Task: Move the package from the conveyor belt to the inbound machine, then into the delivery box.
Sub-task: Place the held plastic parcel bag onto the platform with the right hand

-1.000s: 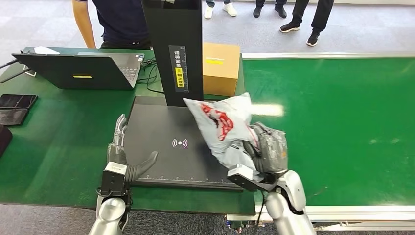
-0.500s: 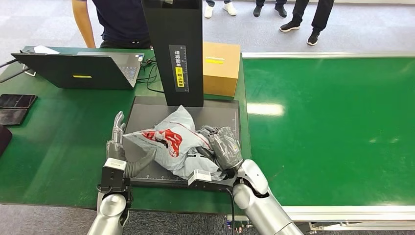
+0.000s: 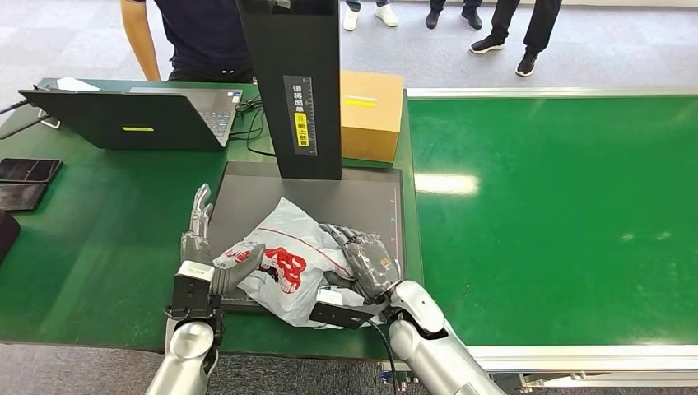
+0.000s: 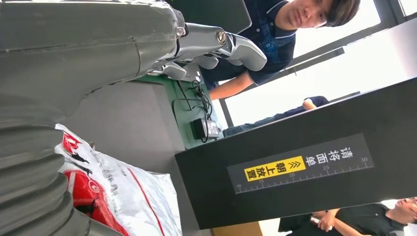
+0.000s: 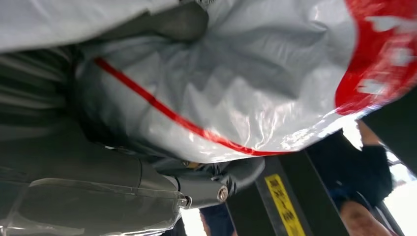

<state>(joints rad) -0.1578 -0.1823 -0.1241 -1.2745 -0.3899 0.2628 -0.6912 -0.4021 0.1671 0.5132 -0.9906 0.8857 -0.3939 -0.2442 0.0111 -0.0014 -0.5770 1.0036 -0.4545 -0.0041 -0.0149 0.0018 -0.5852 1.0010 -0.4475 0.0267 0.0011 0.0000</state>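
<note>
A grey plastic package (image 3: 288,259) with red print lies on the black plate of the inbound machine (image 3: 362,202), below its black upright column (image 3: 292,90). My right hand (image 3: 362,259) rests open on the package's right side; in the right wrist view the package (image 5: 236,83) presses against that hand. My left hand (image 3: 206,259) stands at the plate's left edge with fingers spread, its thumb against the package's left end. In the left wrist view the package (image 4: 118,191) lies beside the left hand (image 4: 206,46).
A cardboard box (image 3: 372,115) stands behind the column. The green conveyor belt (image 3: 568,206) runs to the right. A laptop (image 3: 140,115) and dark phones (image 3: 25,181) lie on the green table at left. A person (image 3: 197,37) stands behind the table; other people's feet (image 3: 502,37) show beyond.
My right hand has carried the package from above the belt's edge leftward and down onto the machine's plate. The package now touches my left thumb. The left hand has barely moved.
</note>
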